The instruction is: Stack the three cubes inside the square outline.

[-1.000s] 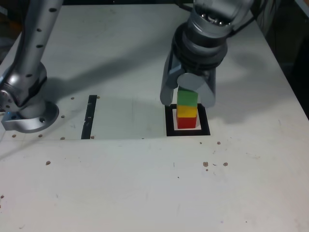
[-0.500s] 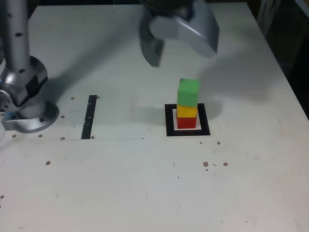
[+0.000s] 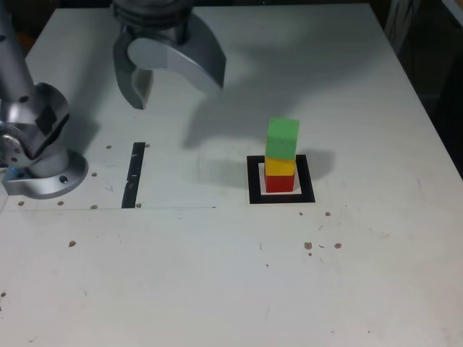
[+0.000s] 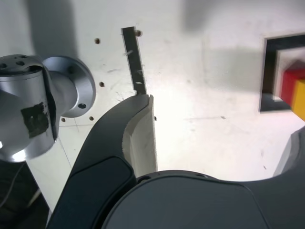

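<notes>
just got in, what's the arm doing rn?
Nothing is held. The gripper is open and empty, up and off to the exterior view's left of the stack. The green cube sits on the yellow cube, which sits on the red cube, all inside the square outline. The green one looks slightly offset. The stack reads as done.
</notes>
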Robot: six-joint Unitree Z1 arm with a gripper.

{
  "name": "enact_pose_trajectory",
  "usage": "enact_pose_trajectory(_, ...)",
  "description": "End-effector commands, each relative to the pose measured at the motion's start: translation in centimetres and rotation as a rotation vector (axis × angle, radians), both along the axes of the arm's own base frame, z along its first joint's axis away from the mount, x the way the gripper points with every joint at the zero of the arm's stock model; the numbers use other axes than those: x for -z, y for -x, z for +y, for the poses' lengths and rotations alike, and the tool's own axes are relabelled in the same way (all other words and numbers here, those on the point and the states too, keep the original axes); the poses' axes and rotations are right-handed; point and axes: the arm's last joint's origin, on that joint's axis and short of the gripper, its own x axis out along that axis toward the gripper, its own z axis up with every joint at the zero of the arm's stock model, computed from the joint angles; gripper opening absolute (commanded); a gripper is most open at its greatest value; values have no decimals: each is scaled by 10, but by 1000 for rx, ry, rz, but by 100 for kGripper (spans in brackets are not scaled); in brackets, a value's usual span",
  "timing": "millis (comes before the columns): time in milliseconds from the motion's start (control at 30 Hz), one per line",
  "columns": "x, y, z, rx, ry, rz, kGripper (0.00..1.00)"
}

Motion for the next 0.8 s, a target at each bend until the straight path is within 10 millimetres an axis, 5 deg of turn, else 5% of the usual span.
enact_pose_trajectory(0, 39, 33, 12, -21, -17, 82, 99)
enact_pose_trajectory(367, 111, 70, 31, -83, 33, 125, 99)
enact_pose_trajectory(767, 125, 80, 39, -95, 40, 164, 99)
